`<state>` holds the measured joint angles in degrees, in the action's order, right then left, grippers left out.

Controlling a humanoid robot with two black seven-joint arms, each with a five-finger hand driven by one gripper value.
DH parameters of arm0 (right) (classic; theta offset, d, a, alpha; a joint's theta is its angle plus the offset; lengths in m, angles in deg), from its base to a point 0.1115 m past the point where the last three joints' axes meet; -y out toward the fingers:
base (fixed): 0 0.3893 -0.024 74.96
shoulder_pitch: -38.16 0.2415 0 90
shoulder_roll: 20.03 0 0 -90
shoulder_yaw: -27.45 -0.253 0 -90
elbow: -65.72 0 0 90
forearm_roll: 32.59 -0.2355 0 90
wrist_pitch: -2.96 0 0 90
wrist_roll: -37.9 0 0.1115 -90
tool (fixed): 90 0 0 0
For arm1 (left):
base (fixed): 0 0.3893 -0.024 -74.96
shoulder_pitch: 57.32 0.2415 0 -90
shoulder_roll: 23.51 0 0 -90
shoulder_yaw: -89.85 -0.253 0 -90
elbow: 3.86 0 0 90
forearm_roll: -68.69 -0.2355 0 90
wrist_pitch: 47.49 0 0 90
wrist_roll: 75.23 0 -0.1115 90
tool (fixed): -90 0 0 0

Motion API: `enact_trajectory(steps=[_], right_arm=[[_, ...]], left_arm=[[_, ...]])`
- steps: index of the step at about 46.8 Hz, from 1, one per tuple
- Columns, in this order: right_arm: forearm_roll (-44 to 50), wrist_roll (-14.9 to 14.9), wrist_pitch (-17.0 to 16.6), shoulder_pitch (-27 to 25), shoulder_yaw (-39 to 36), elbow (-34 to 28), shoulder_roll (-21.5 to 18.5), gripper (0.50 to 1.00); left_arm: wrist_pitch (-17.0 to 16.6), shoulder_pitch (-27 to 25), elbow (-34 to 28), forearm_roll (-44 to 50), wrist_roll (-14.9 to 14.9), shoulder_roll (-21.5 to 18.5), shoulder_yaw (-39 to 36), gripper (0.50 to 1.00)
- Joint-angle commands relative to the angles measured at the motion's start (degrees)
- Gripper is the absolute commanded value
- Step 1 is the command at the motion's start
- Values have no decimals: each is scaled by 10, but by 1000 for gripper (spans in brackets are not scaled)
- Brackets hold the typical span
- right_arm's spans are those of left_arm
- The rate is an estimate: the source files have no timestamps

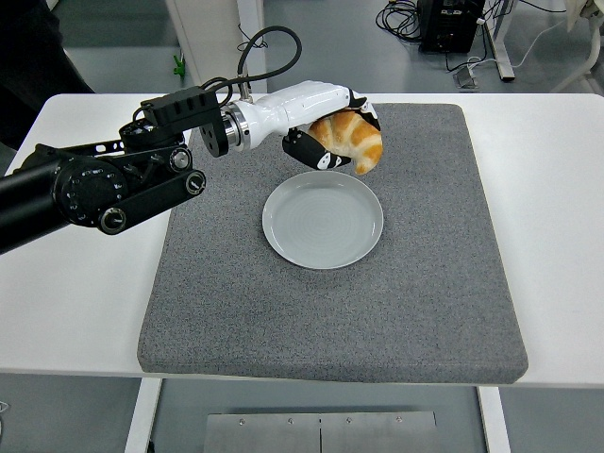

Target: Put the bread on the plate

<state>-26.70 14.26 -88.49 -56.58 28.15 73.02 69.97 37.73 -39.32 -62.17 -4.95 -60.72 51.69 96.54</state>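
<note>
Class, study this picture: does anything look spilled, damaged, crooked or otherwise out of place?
Nothing stands out. The plate sits flat on the grey mat, and the left hand holds the bread above the plate's far rim.

The plate (323, 220) lies bare at the middle of the grey mat (425, 283), open to approach from the right, the front and above. Only its far rim is crowded: the left hand (326, 127) with the bread (353, 140) hangs just over it, the arm crossing the mat's far-left corner.
</note>
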Motion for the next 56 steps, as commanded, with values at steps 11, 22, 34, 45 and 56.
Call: enact_trajectory(steps=[11,22,34,45,56], right_arm=[[0,0,0,0,0,0,0,1000],[0,0,1,0,0,0,0,1000],[0,0,0,0,0,0,0,1000],[0,0,0,0,0,0,0,1000],[0,0,0,0,0,0,0,1000]], left_arm=[[-40,20,24,-2,-2,21,-53,534],[-48,34,31,-2,-2,28,-63,534],[-50,55,43,-2,-2,34,-75,534],[-75,59,47,-2,-2,39,-100,534],[-76,62,48,-2,-2,39,-100,536]])
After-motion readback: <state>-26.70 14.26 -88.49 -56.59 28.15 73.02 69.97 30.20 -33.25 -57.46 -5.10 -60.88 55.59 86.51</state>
